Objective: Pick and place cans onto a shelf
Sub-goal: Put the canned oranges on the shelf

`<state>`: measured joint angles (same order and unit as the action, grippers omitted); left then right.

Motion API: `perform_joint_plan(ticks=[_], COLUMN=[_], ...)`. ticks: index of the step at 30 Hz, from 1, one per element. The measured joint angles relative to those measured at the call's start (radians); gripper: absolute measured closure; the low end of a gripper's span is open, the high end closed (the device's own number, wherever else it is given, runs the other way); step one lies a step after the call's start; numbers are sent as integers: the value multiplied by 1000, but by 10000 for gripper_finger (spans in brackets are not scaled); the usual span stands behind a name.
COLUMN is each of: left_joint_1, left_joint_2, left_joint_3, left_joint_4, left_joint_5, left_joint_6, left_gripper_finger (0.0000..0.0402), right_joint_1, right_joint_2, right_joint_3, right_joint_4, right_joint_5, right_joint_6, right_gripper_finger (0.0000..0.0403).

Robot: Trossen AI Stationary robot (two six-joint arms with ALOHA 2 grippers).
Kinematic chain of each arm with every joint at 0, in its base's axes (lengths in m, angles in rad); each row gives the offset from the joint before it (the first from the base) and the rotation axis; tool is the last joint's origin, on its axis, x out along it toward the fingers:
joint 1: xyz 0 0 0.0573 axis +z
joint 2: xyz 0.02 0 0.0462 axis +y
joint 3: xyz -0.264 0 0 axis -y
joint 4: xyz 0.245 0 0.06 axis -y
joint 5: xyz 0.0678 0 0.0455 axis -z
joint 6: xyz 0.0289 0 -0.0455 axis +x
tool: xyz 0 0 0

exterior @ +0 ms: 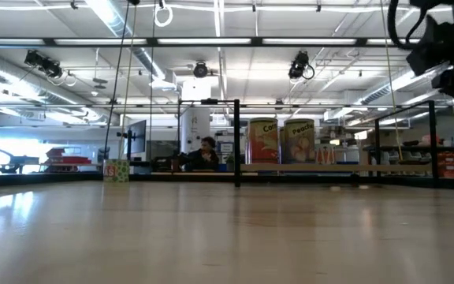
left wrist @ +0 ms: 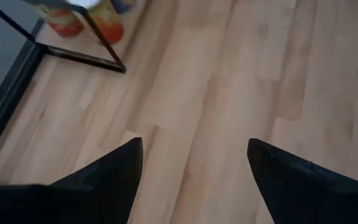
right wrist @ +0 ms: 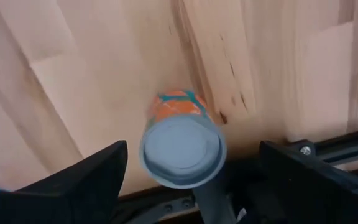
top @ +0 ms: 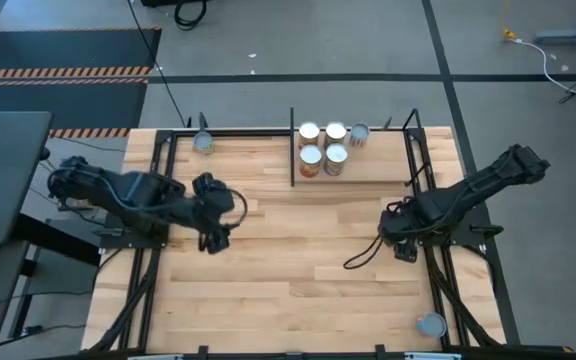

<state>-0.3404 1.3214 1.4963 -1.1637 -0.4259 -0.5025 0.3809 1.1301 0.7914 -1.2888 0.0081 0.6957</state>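
Several cans (top: pixel 323 146) with silver tops stand on the shelf (top: pixel 378 170), a light-wood board with black posts at the table's far edge. Two of them show in the low view (exterior: pixel 280 142). One can (top: pixel 204 142) stands at the far left. Another can (top: pixel 430 324), with an orange label and a grey top, stands near the table's front right corner. It also shows in the right wrist view (right wrist: pixel 182 149). My right gripper (top: pixel 400 245) (right wrist: pixel 192 146) is open and hangs above the table, looking toward this can without touching it. My left gripper (top: pixel 218 212) (left wrist: pixel 194 146) is open and empty over the bare left-centre tabletop.
Black frame rails (top: pixel 438 270) run along the table's left and right sides and far edge. A black cable (top: pixel 363 258) loop hangs from my right gripper. The shelf's near left post (left wrist: pixel 104 40) shows in the left wrist view. The tabletop's middle (top: pixel 298 250) is bare wood.
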Motion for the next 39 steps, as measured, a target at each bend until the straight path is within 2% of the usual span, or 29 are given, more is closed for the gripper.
perform_joint_plan(ticks=[8, 16, 19, 31, 35, 39], left_joint_1=[-39, -39, -39, -41, -41, -41], left_joint_2=[74, 73, 73, 73, 73, 66], left_joint_3=[0, 0, 0, 0, 0, 0], left_joint_4=[-2, 4, 3, -7, -26, -60], left_joint_5=[0, -4, -4, -4, -4, -10], left_joint_6=[-24, -36, -36, -28, -28, -25], left_gripper_finger=[108, 108, 108, 108, 108, 108], right_joint_1=[-156, -277, -292, -292, -282, -279], right_joint_2=[94, 198, 266, 423, 465, 469], right_joint_3=[2, -36, -35, -65, -67, -64], right_joint_4=[4, 34, 51, 56, 52, 44], right_joint_5=[-162, -240, -232, -316, -324, -315], right_joint_6=[-131, -234, -190, -283, -307, -310], right_gripper_finger=[23, 11, 9, 10, 30, 78])
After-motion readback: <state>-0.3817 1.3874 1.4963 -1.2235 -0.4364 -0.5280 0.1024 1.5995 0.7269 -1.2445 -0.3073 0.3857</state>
